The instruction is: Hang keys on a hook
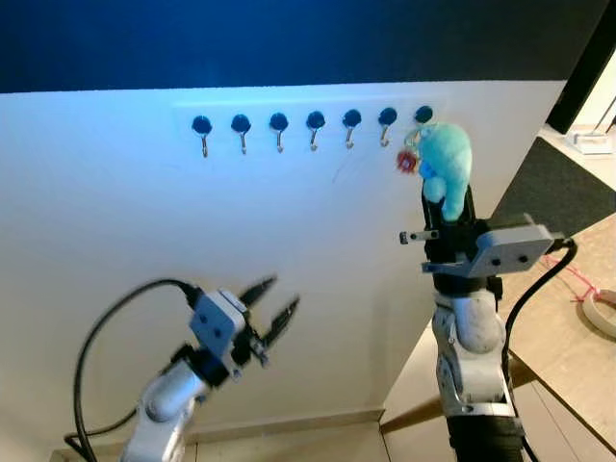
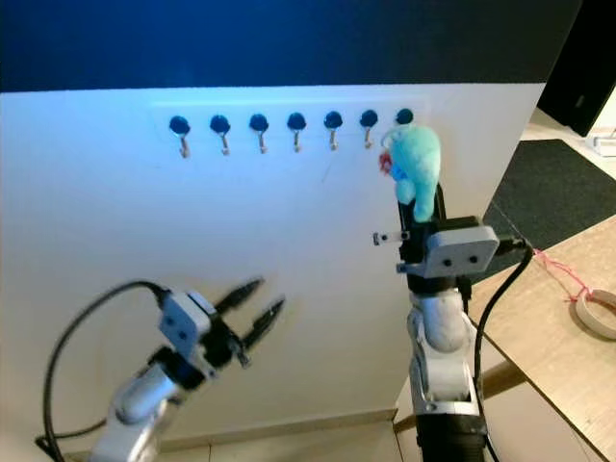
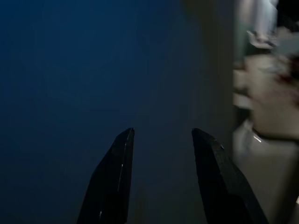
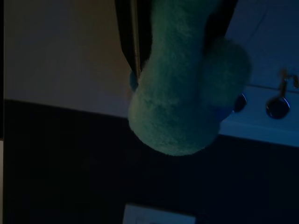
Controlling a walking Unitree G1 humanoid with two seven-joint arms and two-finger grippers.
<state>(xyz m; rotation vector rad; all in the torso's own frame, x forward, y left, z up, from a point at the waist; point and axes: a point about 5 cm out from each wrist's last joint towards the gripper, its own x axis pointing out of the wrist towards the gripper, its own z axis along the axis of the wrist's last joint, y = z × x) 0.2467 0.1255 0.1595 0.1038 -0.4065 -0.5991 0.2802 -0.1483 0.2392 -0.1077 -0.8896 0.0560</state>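
Observation:
A row of several dark-capped metal hooks (image 1: 315, 130) runs across the white wall panel. My right gripper (image 1: 448, 207) is raised up to the rightmost hook (image 1: 423, 115) and is shut on a turquoise plush keychain (image 1: 446, 159). The plush stands upright above the fingers, with a small red piece (image 1: 406, 162) at its left side against the wall. A ring shows at the plush's upper left, above the red piece. The right wrist view looks along the plush (image 4: 187, 93) between the black fingers (image 4: 128, 37). My left gripper (image 1: 272, 300) hangs low at the left, open and empty.
A wooden table (image 1: 568, 337) stands at the right with a roll of tape (image 1: 604, 313) and a pink cord (image 1: 577, 279) on it. A dark rug (image 1: 558, 183) lies beyond it. A dark band (image 1: 289, 38) tops the wall.

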